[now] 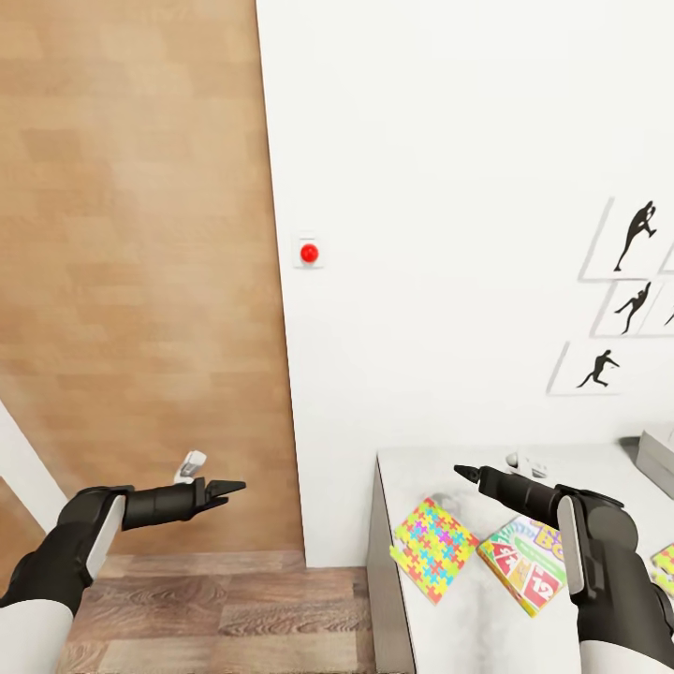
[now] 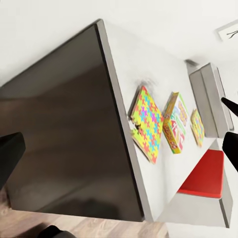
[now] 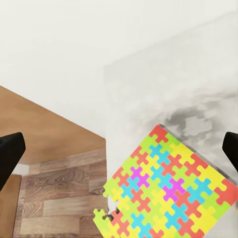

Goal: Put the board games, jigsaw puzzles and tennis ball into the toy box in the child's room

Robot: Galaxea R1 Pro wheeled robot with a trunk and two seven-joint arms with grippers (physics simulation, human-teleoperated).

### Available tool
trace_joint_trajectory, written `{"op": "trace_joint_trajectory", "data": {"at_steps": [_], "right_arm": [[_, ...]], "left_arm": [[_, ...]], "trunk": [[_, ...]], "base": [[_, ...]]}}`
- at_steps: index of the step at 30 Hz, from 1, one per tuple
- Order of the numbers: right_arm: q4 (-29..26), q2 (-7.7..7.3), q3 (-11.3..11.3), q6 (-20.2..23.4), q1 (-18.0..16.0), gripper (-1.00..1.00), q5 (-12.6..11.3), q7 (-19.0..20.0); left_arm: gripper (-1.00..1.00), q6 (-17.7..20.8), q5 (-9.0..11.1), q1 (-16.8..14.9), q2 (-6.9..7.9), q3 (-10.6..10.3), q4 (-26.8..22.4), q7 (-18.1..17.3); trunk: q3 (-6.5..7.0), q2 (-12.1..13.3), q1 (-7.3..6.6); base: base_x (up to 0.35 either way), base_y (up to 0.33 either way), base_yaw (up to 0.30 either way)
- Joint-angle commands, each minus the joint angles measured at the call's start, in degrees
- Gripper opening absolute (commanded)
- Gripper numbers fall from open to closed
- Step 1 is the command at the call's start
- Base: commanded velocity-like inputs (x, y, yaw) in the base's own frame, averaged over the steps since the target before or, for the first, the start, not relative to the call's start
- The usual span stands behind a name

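Observation:
The white-topped table [image 1: 468, 618] stands at the lower right against the wall. On it lie a jigsaw puzzle [image 1: 433, 548], a Skip-Bo board game [image 1: 522, 564] beside it, and a second jigsaw puzzle [image 1: 665, 562] at the picture's edge. A corner of the grey toy box [image 1: 658, 457] sits at the table's far right. My right gripper [image 1: 463, 471] hovers open and empty over the table's near-left end, above the first jigsaw puzzle [image 3: 168, 191]. Left of the table, over the floor, my left gripper [image 1: 232, 487] is open and empty. The tennis ball is out of view.
A brown wooden door [image 1: 140, 281] fills the left, with wood-plank floor [image 1: 215, 618] below it. A red button [image 1: 309, 253] is on the white wall. Baseball-player silhouettes [image 1: 637, 234] hang at the right. A red-topped seat [image 2: 206, 173] stands beside the table.

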Motion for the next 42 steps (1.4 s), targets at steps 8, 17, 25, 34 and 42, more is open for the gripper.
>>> {"op": "trace_joint_trajectory", "data": {"at_steps": [8,17,25,34,42], "right_arm": [[0.26,0.05,-0.07,0.11,-0.07,1.0,0.2,0.26],[0.51,0.16,0.0,0.09,-0.07,1.0,0.26,0.32],[0.57,0.33,0.01,-0.02,-0.07,1.0,0.28,0.25],[1.25,0.38,0.01,-0.08,-0.07,1.0,0.25,0.17],[1.38,0.53,0.01,-0.53,-0.07,1.0,0.23,0.14]], "left_arm": [[1.0,0.35,0.18,-0.05,-0.16,0.02,0.0,0.19],[1.0,0.35,0.18,-0.05,-0.25,0.02,0.0,0.21],[1.0,0.35,0.18,-0.05,-0.33,0.02,0.0,0.21],[1.0,0.35,0.18,-0.05,-0.48,0.02,0.0,0.25],[1.0,0.35,0.1,-0.05,-0.58,0.02,0.0,0.28]], "trunk": [[-0.88,-0.14,0.03],[-1.71,-0.14,0.03],[-2.45,-0.14,0.03],[-3.28,-0.14,0.03],[-4.02,-0.14,0.03]], "base": [[0.0,0.0,0.0],[0.0,0.0,0.0],[0.0,0.0,0.0],[0.0,0.0,0.0],[0.0,0.0,0.0]]}}
